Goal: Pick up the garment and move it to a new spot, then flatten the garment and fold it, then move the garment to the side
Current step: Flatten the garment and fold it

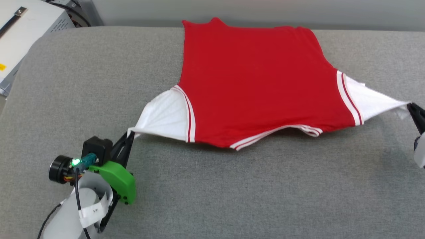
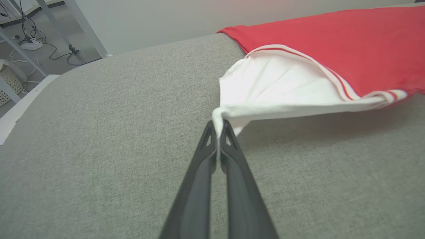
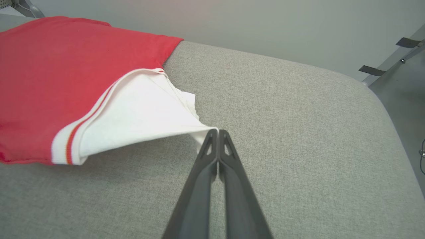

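Garment (image 1: 259,83) stretches between left hand (image 1: 131,134) and right hand (image 1: 410,106), both clenched on it.

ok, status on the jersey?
Left gripper shut on one white sleeve tip, right gripper on the other. Jersey spread plain-side up, sleeves pulled taut. Nothing in the way.

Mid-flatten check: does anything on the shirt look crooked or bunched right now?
Yes. The garment lies skewed, and its striped neck trim is bunched near the right sleeve. The left tool and right tool pull that sleeve and the left sleeve into taut points.
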